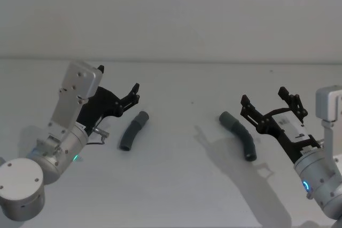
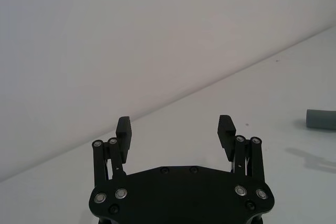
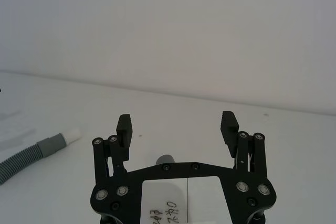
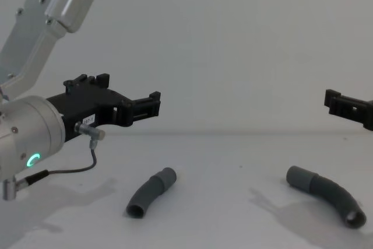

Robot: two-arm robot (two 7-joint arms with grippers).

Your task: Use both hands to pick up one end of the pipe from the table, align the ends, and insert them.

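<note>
The left gripper (image 1: 118, 80) hangs above the counter (image 1: 176, 190) on the left, its fingers spread wide apart (the left wrist view shows the gap plainly (image 2: 175, 127)). From the chest camera it sits raised off the surface (image 4: 131, 93), and a green ring light (image 4: 35, 158) glows on the silver cylinder behind it. Just to its right, apart from it, the left pipe piece (image 1: 133, 131) lies flat on the counter, a short curved dark grey length with one end pointing away from the robot.

Well to the right lies the right pipe piece (image 1: 239, 132), also flat and curved, with its open end turned toward the robot (image 4: 353, 218). The right gripper (image 1: 264, 97) hovers just beside it, not touching, fingers likewise spread wide (image 3: 177, 124).

In the right wrist view a ribbed hose (image 3: 26, 157) with a whitish tip (image 3: 72, 134) rests on the counter farther off; which piece it is cannot be told.
</note>
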